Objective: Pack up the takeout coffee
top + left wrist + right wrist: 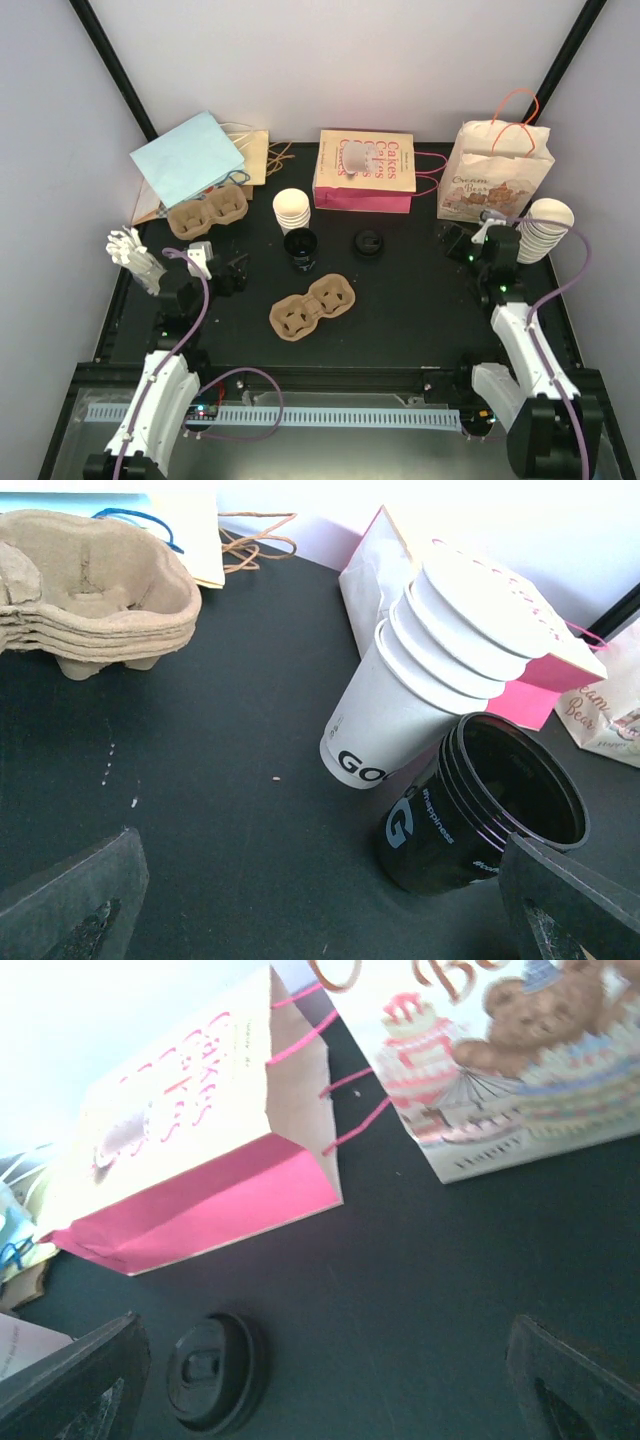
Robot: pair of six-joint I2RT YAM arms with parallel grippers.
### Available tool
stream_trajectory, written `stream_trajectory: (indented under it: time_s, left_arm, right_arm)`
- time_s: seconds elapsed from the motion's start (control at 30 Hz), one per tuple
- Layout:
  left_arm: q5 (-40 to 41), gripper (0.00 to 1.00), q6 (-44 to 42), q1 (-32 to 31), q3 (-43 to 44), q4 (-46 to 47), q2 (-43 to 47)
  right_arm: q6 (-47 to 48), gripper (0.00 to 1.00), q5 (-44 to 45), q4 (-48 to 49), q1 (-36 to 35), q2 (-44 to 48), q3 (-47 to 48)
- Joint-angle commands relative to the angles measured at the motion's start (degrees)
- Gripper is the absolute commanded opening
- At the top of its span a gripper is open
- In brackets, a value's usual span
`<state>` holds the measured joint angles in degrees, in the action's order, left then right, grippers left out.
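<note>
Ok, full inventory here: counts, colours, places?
blue bag: one, light blue, back left.
brown bag: one, brown, under the blue bag.
pink bag: one, cream and pink, back centre.
bear bag: one, white, back right.
carrier stack: one, brown, back left.
single carrier: one, brown, centre.
white cups: one stack, white, back centre.
black cups: one stack, black, centre.
lid: one, black, right of black cups.
left white object: one, white, left edge.
right white stack: one, white, right edge.
table: one, black, beneath everything.
left fingers: two, black, open.
right fingers: two, black, open.

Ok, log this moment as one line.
left gripper: open, empty, facing black cups | right gripper: open, empty, near black lid | centre carrier: empty
</note>
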<state>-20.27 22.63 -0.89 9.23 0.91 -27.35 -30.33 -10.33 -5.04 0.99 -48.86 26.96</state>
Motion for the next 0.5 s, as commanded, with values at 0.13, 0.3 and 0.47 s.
stream_trajectory:
  time_s: [0.13,0.3,0.47]
  left_arm:
    - [-1.3,0.99,-0.4,-0.1,0.2,1.5,0.5]
    - [-1.5,0.99,-0.4,-0.1,0.1,1.7,0.3]
    - [-1.1,0.99,-0.2,-0.1,0.2,1.7,0.2]
  right_arm:
    - [1.2,1.00,-8.1,1.9,0.1,-14.6,12.3]
    - [4.1,1.00,-6.9,-1.6,-1.4,-19.6,19.6]
    - [7.7,1.00,-0.7,-8.5,-3.0,-21.3,28.0]
